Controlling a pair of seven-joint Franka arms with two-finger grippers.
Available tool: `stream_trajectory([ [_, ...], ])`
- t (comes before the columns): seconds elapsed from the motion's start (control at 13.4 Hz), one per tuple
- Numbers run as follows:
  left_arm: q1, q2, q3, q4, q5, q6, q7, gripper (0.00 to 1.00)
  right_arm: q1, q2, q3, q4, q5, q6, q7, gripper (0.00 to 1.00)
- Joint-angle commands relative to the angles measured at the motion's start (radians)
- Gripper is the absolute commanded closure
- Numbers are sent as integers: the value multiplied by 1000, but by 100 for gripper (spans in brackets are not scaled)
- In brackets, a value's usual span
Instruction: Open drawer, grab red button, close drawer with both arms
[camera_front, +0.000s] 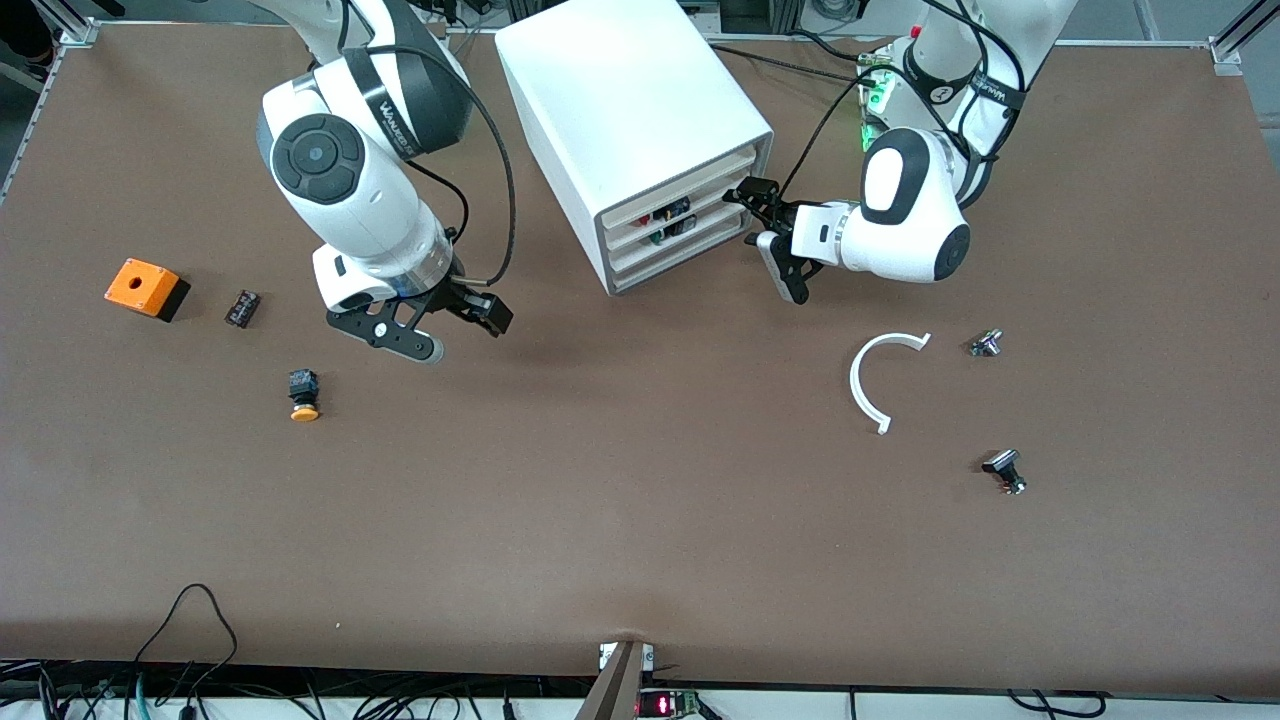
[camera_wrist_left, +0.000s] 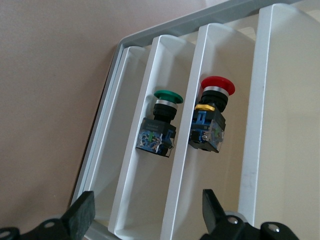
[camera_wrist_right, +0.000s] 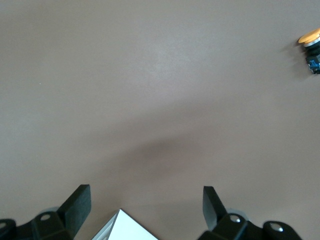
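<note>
Left gripper (camera_front: 765, 232) spread wide at cabinet (camera_front: 630, 120) front; red button (camera_wrist_left: 210, 117) inside drawer (camera_wrist_left: 227, 75), seemingly closed. Right gripper (camera_front: 440, 325) agape over bare table (camera_front: 640, 520), near orange-capped button (camera_front: 303, 394).

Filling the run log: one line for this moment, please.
left gripper: open, at cabinet front | button: in drawer | right gripper: open, moving over table
</note>
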Motion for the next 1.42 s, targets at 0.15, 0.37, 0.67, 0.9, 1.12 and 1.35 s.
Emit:
stream_trajectory([
  [0.15, -21, -31, -32, -56, -29, 62, 27, 6, 28, 37, -3, 23, 19, -4, 7, 1],
  [0.37, -30, -8, -74, -54, -35, 134, 27, 15, 42, 47, -3, 25, 21, -7, 10, 1],
  [0.67, -30, -5, -96, -56, -36, 167, 26, 43, 100, 104, -4, 105, 13, -19, 149, 1],
  [0.9, -30, -5, -98, -53, -36, 161, 27, 89, 128, 176, -3, 221, 15, -7, 171, 1],
  [1.12, -25, -12, -98, -47, -19, 152, 84, 100, 140, 207, -4, 249, 13, 88, 179, 1],
  [1.35, -15, -14, -93, -37, -18, 129, 108, 100, 163, 218, -6, 250, 9, 122, 303, 4],
])
